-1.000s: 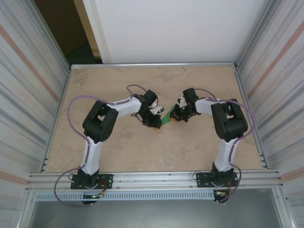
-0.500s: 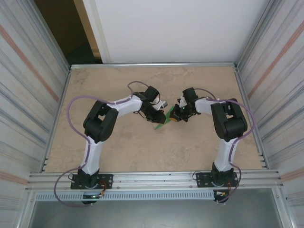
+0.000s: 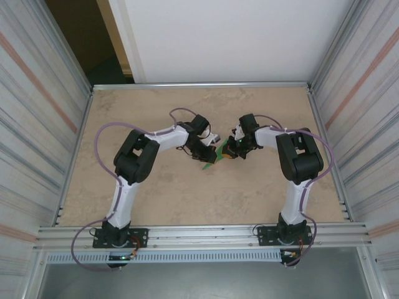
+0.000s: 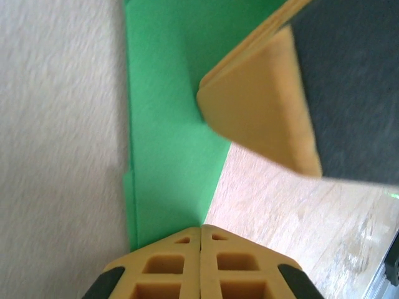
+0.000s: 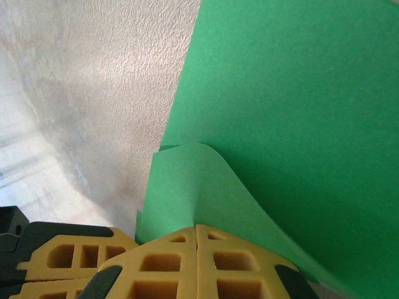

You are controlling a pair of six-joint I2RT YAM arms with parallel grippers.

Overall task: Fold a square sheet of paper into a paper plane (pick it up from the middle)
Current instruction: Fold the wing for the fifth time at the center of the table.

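Observation:
The square sheet of paper (image 3: 219,154) is bright green, folded into layers and lying on the middle of the table between both arms. I cannot tell whether it has the shape of a paper plane. My left gripper (image 3: 210,159) is shut and presses on the paper near its lower end; in the left wrist view the green layers (image 4: 168,124) run straight into its closed tips (image 4: 201,227). My right gripper (image 3: 229,152) is shut on the other end, and a curled green flap (image 5: 199,187) and the wider sheet (image 5: 293,106) rise from its tips (image 5: 197,225).
The tan tabletop (image 3: 187,187) lies under the paper, fenced by metal rails and corrugated walls (image 3: 43,124). One yellow finger of the right gripper (image 4: 262,106) hangs close over the paper in the left wrist view. The left gripper's fingers (image 5: 68,255) sit beside the right tips.
My left gripper has moved right and slid its closed tips along the paper. The right gripper has kept its hold and barely moved.

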